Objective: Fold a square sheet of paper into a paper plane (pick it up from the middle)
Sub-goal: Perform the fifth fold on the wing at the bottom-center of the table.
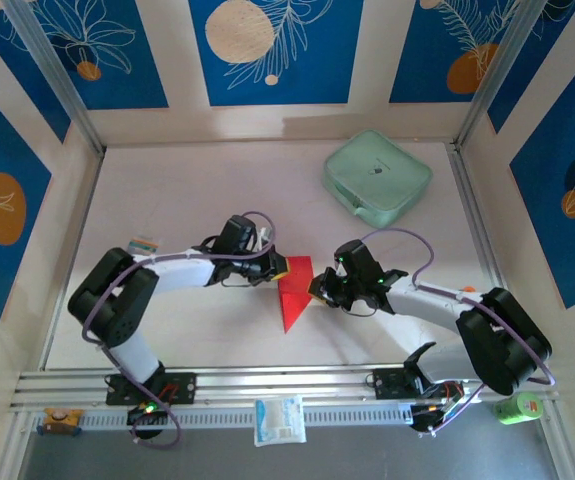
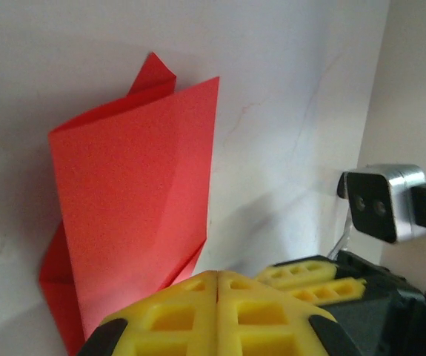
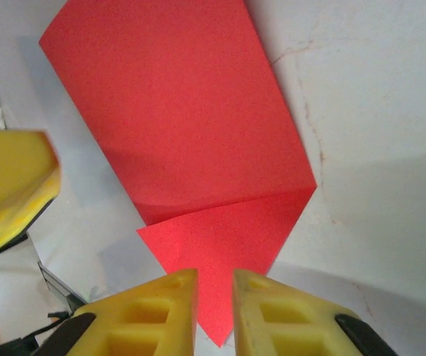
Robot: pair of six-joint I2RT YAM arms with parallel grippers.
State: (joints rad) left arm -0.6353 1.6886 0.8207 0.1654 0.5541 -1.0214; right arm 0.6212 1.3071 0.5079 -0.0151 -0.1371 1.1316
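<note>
– so, where is the paper (image 1: 293,292) now?
– on the table (image 1: 167,200), a little nearer than its middle, lying between the two claws. it is folded into a long pointed shape with loose flaps.
– how would it handle?
– very light and thin, probably. it should bend or crumple under any squeeze and slide on the smooth top. the creased layers look stiffer, so a pinch at a folded edge near the middle seems the better hold. a loose corner would likely just flop.
– and the left claw (image 1: 279,268)?
– closed. its wrist view shows the yellow fingers (image 2: 175,319) pressed together with no gap. the paper's near edge runs out of sight behind them, so whether it is pinched can't be told.
– the right claw (image 1: 317,290)?
– its fingers (image 3: 153,311) stand slightly apart, a narrow slot, with the paper's pointed tip lying clear of them, toward the near side. they don't look clamped on it.
– anything beyond?
– a mint case (image 1: 377,178) sits well apart near the far wall, touching nothing.
</note>
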